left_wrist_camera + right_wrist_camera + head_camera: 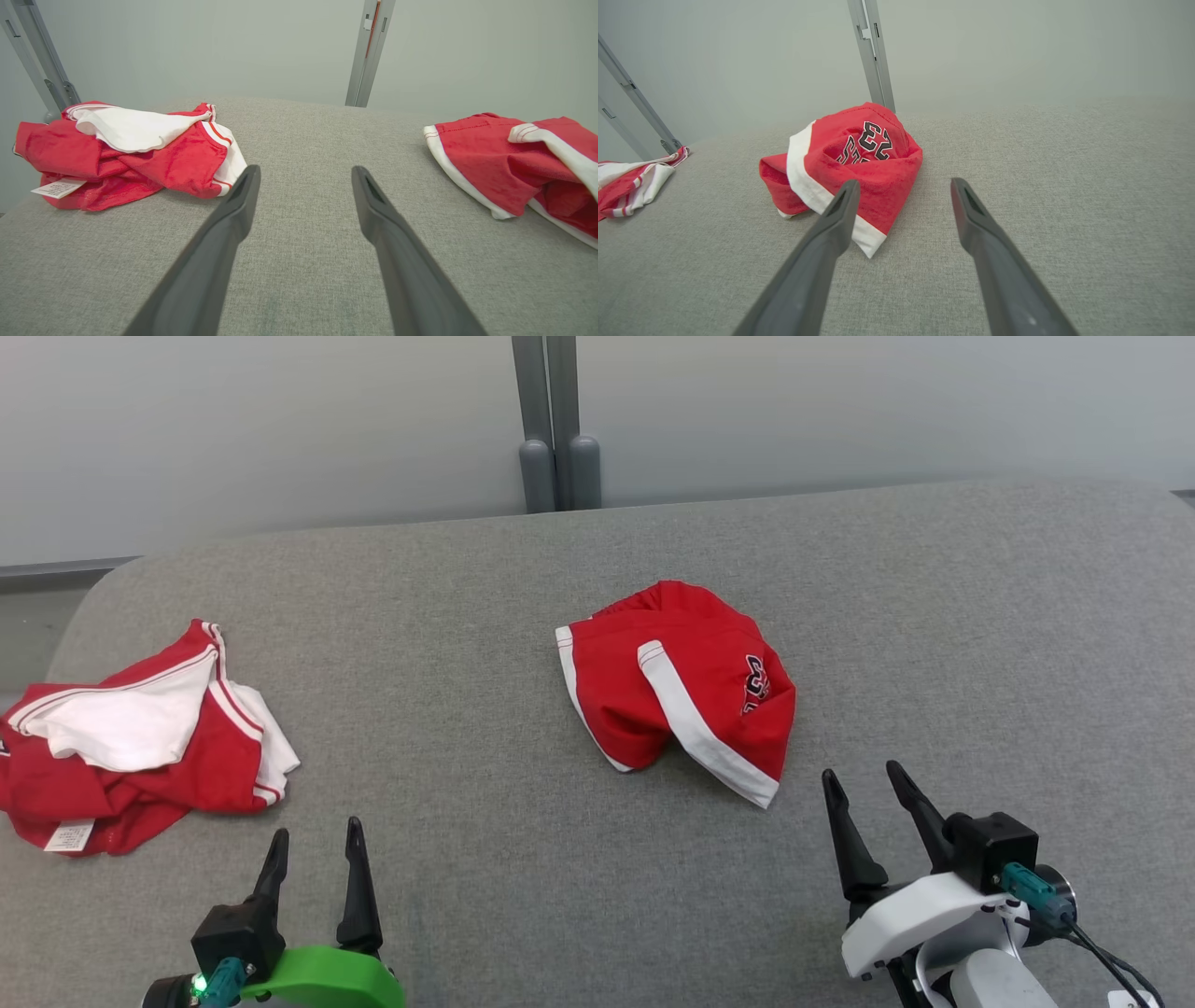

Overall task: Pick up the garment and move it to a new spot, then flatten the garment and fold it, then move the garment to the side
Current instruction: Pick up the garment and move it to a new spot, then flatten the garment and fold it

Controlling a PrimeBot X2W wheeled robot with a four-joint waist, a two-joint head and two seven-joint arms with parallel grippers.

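**Soft red shorts wait mid-frame, both claws spread and empty**

The grey fabric-covered tabletop point(934, 616) spans nearly the whole head view. Just right of its centre lie the red shorts point(681, 691), crumpled into a loose mound. Being nearest the centre, they are probably the garment meant.

They look light, limp and not at all fragile. The cloth should sag and unfold when lifted, and may drag a little on the textured cover. The white hem band point(700, 728) is a doubled edge that ends in a free corner at the lower right of the mound. That corner seems the surest place to pinch, with a second hold on the opposite edge for spreading the shorts flat.

Counted:
- 1 tabletop
- 2 garments: a red-and-white heap point(140, 747) at centre-left, and the shorts
- 2 claws: the left claw point(316, 829) at lower left and the right claw point(863, 771) at lower right, each with its 2 fingers apart and holding nothing
- 1 label point(69, 835) on the heap
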